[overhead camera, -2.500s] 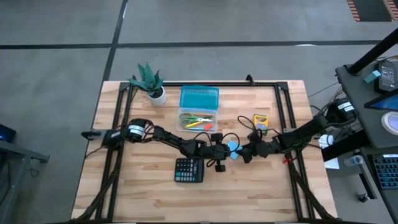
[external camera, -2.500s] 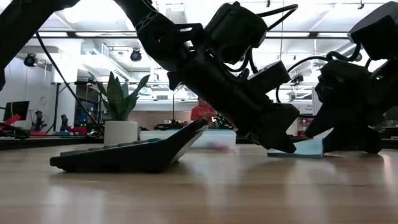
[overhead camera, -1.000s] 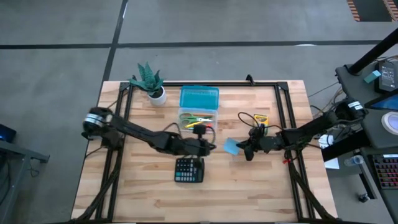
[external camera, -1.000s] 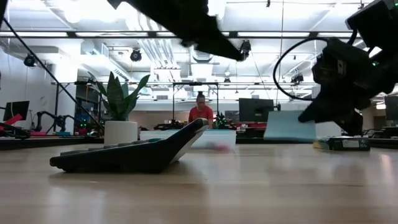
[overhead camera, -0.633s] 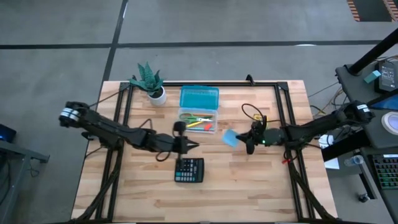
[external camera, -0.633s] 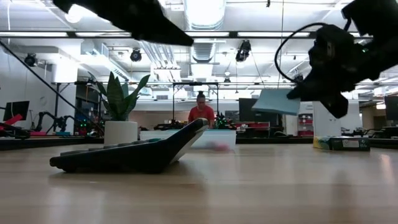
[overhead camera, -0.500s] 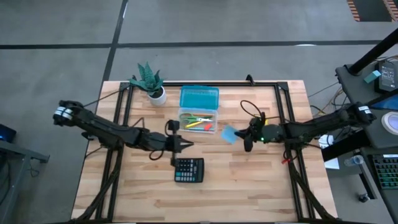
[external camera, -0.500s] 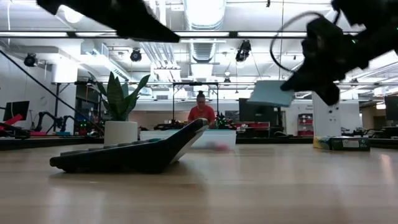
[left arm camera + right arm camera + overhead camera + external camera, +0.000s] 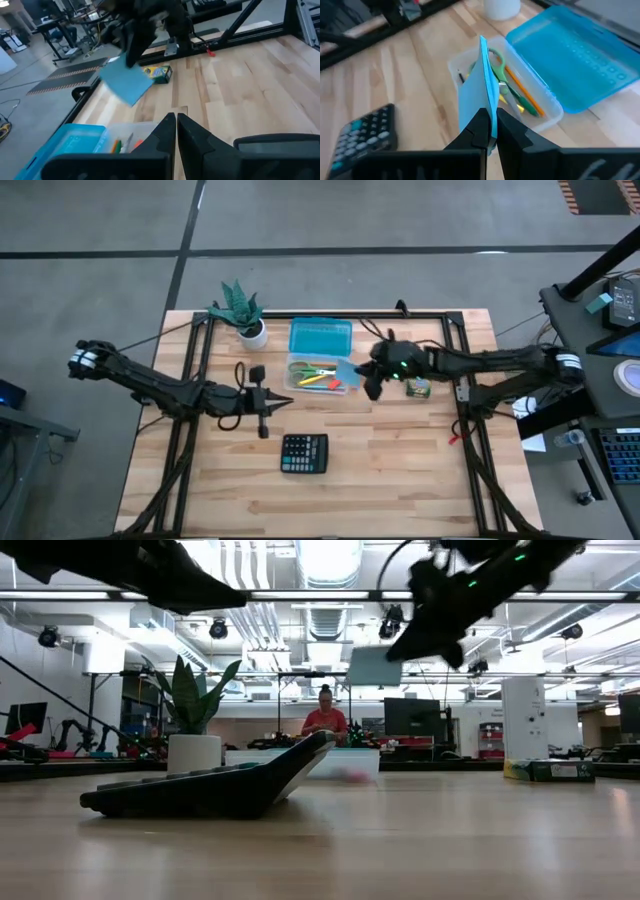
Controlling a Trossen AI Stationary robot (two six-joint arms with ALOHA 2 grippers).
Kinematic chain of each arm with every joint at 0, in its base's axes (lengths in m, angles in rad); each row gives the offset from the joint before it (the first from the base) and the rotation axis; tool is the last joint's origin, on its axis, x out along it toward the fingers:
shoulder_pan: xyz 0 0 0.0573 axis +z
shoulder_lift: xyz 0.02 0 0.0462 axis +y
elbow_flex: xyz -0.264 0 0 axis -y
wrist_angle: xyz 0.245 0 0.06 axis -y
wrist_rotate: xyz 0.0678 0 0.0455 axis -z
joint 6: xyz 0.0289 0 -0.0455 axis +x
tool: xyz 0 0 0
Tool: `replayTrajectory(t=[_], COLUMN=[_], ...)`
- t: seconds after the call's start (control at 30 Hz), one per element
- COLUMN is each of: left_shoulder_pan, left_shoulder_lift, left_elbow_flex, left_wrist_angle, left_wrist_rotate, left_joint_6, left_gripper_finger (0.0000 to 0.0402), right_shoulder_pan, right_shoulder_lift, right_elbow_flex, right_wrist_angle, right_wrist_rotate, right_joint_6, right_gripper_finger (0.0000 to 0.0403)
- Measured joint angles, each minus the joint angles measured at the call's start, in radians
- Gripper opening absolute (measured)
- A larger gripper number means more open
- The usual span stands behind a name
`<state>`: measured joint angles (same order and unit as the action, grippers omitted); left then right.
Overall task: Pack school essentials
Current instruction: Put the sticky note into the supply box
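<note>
Calculator (image 9: 303, 452): nearest item, flat on the counter (image 9: 400, 480), bare wood all around it.
Left end effector (image 9: 285, 402): fingers pressed together, empty, above bare counter just beyond the calculator.
Right end effector (image 9: 368, 389): pinching the light-blue note pad (image 9: 479, 90), held in the air over the near right edge of the clear case (image 9: 318, 373).
Case contents: green-handled scissors (image 9: 496, 61) and pencils (image 9: 322, 380); blue lid (image 9: 320, 336) open beyond.
Crayon box (image 9: 418, 387): beside the right end effector.
Potted plant (image 9: 241, 310): far corner.
</note>
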<state>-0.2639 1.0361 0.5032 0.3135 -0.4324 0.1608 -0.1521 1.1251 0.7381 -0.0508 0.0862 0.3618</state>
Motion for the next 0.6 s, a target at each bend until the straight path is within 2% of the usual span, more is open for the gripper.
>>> replayTrajectory(t=[0.13,0.33,0.6], left_shoulder_pan=[-0.001,-0.001,-0.001], left_shoulder_lift=[-0.002,0.010,0.010], left_elbow_flex=[-0.035,-0.036,-0.037], left_wrist_angle=[0.062,0.069,0.069], left_wrist_rotate=[0.000,0.000,0.000], left_joint_6=[0.002,0.003,0.002], left_gripper_finger=[0.0000,0.0000,0.0000], right_shoulder_pan=[-0.094,-0.209,-0.270], right_shoulder_lift=[0.152,0.362,0.523], right_elbow_flex=[0.086,0.188,0.280], right_wrist_angle=[-0.003,-0.007,-0.009], right_wrist_rotate=[-0.121,-0.286,-0.425], right_joint_6=[-0.062,-0.101,-0.101], right_gripper_finger=[0.0013,0.0013,0.0013])
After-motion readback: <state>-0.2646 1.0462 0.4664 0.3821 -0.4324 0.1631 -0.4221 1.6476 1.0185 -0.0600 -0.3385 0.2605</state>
